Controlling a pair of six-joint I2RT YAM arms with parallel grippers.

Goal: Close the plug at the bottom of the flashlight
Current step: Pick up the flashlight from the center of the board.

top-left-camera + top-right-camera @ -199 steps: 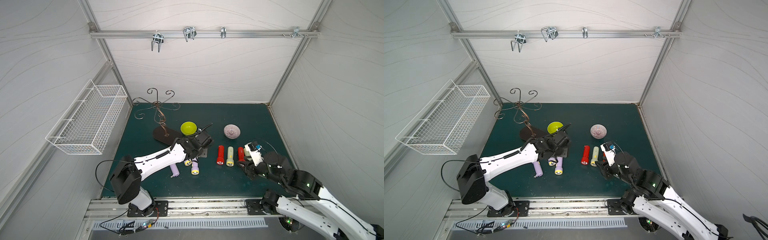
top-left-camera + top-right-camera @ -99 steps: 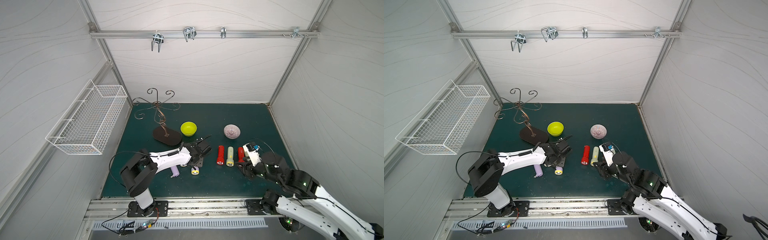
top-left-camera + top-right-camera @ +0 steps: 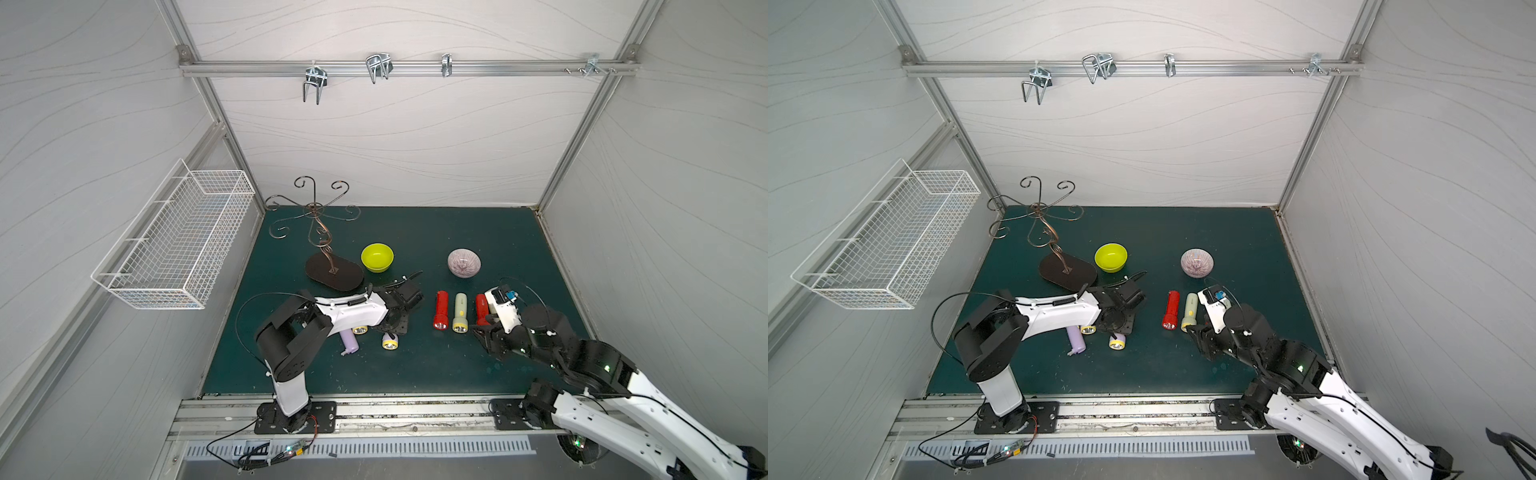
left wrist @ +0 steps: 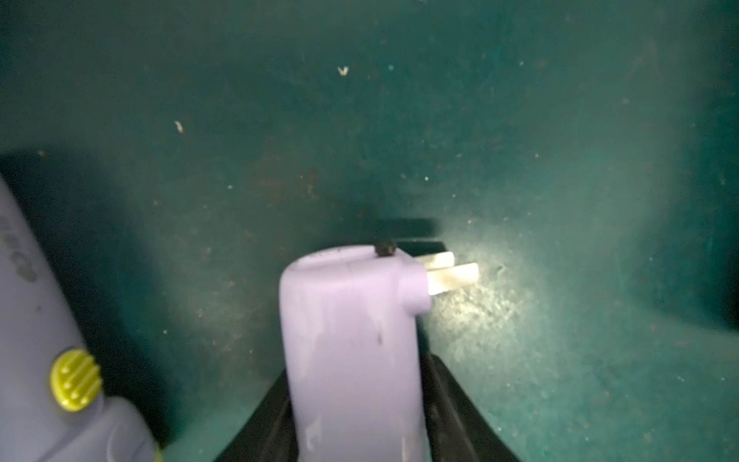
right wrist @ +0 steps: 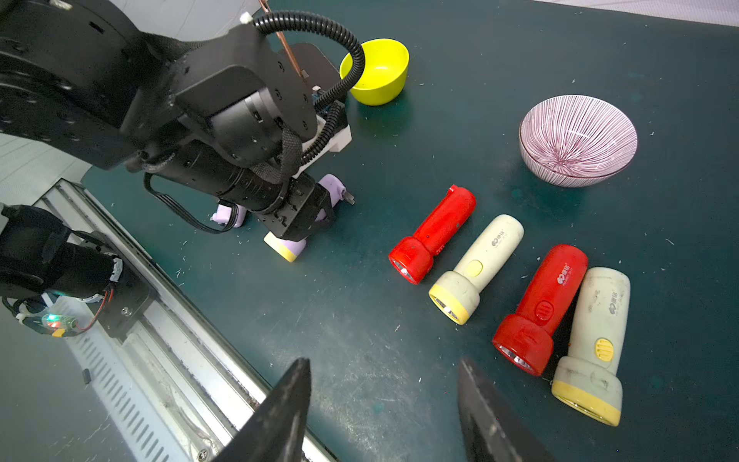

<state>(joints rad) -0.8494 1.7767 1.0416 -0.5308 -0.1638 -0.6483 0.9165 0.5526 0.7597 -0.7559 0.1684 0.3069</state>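
A purple flashlight (image 4: 352, 340) with a yellow head (image 3: 390, 344) lies on the green mat, left of centre. My left gripper (image 4: 356, 400) is shut on its body, with the black fingers (image 4: 444, 396) pressed to both sides. At its bottom end the plug (image 4: 452, 276) sticks out sideways, its two pale prongs showing. In the right wrist view the same flashlight (image 5: 284, 248) lies under the left gripper. My right gripper (image 5: 384, 366) hangs open over bare mat near the front right, with nothing in it.
Two more purple flashlights (image 3: 349, 341) (image 4: 40, 360) lie just left of the held one. Red and cream flashlights (image 3: 441, 309) (image 3: 459, 311) lie in a row mid-right. Behind are a yellow-green bowl (image 3: 377, 257), a striped bowl (image 3: 464, 262) and a metal stand (image 3: 332, 270).
My left arm has folded back and lowered, and its gripper has closed on the purple flashlight. The right gripper has opened a little wider and stayed almost in place.
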